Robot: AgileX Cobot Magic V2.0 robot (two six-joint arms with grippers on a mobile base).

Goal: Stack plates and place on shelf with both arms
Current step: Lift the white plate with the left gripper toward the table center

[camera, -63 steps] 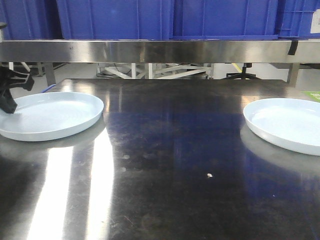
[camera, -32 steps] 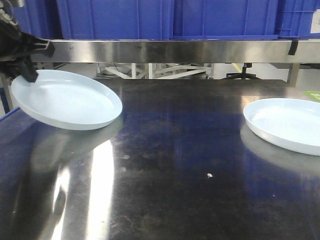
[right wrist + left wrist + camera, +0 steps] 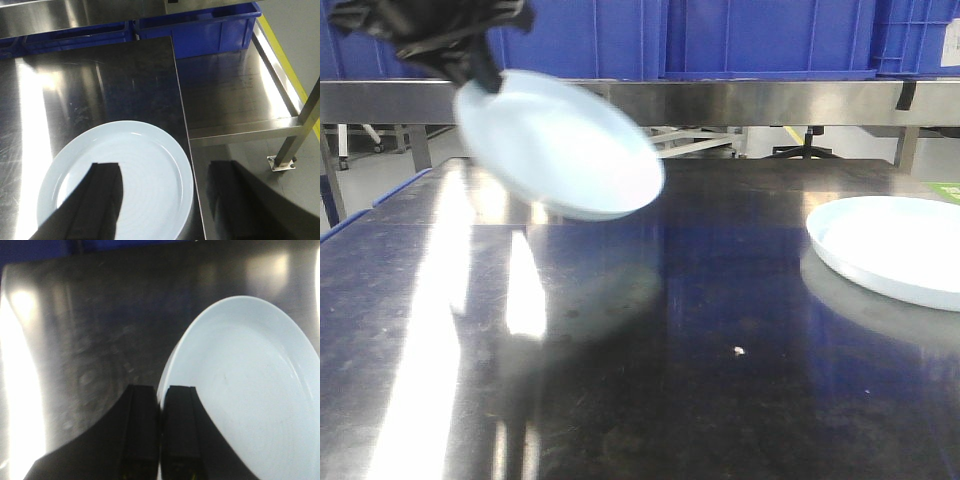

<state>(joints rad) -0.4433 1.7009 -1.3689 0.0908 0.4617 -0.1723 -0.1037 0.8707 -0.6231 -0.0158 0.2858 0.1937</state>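
Left gripper (image 3: 161,410) on rim of tilted plate (image 3: 560,145)

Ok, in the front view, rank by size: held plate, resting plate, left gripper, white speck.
Held plate and resting plate: unranked, one tilted, one cropped.
Then left gripper, partly cropped.
Last, white speck.

Light: bright, from above, bouncing off the shiny table (image 3: 740,400).
Glare: long white streaks lie on the table's left side in the front view; a white patch washes out the left edge of the left wrist view.
Blur: the held plate (image 3: 560,150) and the left gripper (image 3: 470,65) look smeared in the front view; the left wrist view is soft all over.
Sharp: the right wrist view is clear, and the resting plate (image 3: 145,165) looks crisp.
Shadow: a dim grey patch lies under the held plate.
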